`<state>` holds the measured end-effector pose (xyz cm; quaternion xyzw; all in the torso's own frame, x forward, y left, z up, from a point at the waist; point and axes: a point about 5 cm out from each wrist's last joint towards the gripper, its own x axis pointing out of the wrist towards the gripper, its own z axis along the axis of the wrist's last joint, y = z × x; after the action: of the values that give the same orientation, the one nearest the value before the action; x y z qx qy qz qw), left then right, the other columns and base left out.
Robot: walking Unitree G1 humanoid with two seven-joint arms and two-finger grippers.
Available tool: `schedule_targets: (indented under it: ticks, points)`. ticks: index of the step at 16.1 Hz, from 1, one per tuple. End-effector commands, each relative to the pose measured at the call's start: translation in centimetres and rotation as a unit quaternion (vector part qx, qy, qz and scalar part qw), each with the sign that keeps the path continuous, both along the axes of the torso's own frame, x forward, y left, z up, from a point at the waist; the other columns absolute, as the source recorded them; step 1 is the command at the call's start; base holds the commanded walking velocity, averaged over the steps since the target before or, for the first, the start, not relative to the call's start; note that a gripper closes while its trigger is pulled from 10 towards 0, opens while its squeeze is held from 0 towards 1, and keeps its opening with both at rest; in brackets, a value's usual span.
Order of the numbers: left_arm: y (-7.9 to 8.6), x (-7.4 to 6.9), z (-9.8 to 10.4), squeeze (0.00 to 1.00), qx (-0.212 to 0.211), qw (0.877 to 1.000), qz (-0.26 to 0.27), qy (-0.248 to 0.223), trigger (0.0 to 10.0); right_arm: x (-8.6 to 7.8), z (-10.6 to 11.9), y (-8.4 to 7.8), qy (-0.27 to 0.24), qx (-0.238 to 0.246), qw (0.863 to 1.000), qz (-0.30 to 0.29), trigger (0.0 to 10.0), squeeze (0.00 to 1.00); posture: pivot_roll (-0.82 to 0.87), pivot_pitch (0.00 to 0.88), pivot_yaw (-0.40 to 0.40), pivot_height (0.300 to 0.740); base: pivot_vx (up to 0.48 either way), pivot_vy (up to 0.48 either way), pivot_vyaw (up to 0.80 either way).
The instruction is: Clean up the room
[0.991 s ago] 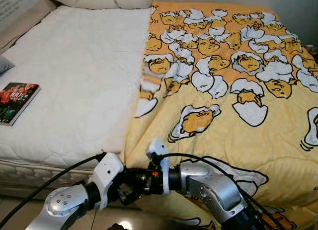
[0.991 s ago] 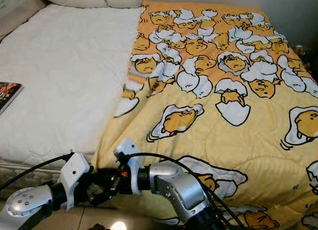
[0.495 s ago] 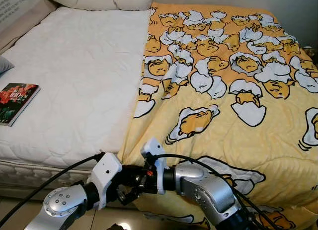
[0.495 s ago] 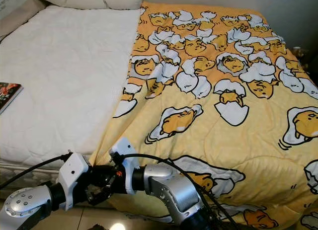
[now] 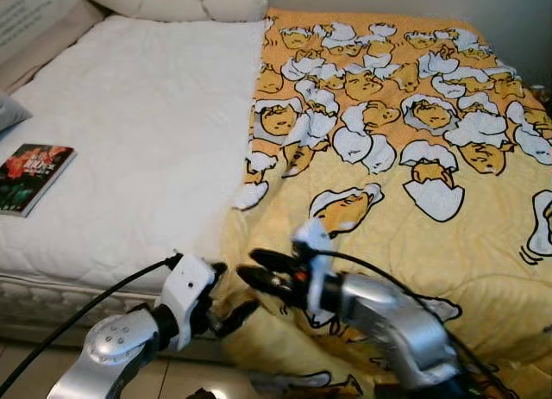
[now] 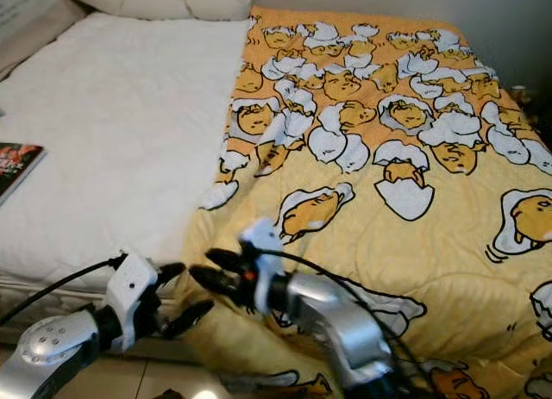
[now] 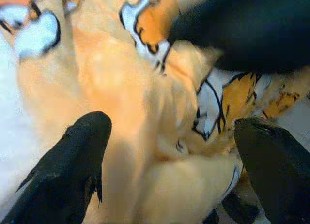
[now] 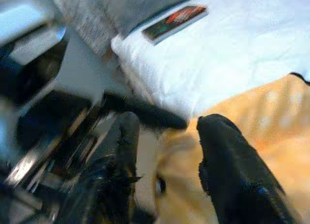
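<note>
Letting go is the change here: where both grippers were pressed together at the near corner of the yellow blanket (image 5: 405,201) a moment ago, they now stand apart with fingers spread. The right gripper (image 5: 259,274) has moved away from the left one, its two black fingers parted with nothing between them, hovering just above the blanket's near edge. The left gripper (image 5: 226,297) sits lower, just beside and beneath the right one, at the corner where the blanket hangs off the mattress (image 5: 138,149); the left wrist view shows its fingers (image 7: 72,161) wide apart with yellow cloth bunched ahead of them but not pinched.

The blanket covers the half of the bed on the right gripper's side, its turned edge running away from the grippers toward the pillows (image 5: 172,1). My reading is that the corner has just been released, so either a pull is finished or a fresh hold is coming; the bare half of the mattress on the left gripper's side suggests spreading is not yet done.

A book (image 5: 34,177) lies on the mattress well off to the left gripper's side. Its red and dark cover carries lettering too small to read. The blanket bears only a repeated cartoon egg print, no legible words.
</note>
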<state>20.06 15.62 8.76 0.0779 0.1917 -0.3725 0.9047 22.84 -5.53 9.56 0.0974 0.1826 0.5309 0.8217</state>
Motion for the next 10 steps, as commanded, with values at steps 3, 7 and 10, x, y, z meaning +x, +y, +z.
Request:
schedule_targets:
  ticks: [3,7,10]
  points:
    - [0.3,1.2,0.0,0.64,0.019,0.999,0.024,-0.015,10.0,-0.3,-0.5,-1.3,0.010,-0.030,0.999,0.004,10.0,0.00,-0.03,0.000,0.007,0.740,0.000,0.000,0.00]
    - [0.9,3.5,0.3,0.64,0.031,0.989,0.130,-0.064,10.0,2.5,-1.8,-5.6,-0.016,-0.111,0.971,-0.213,10.0,0.00,-0.03,0.000,0.002,0.740,0.000,0.000,0.00]
    - [1.4,4.4,0.7,0.64,0.009,0.972,0.220,-0.083,10.0,3.1,-2.6,-8.8,0.000,-0.121,0.915,-0.385,10.0,0.00,-0.05,0.000,0.007,0.740,0.000,0.000,0.00]
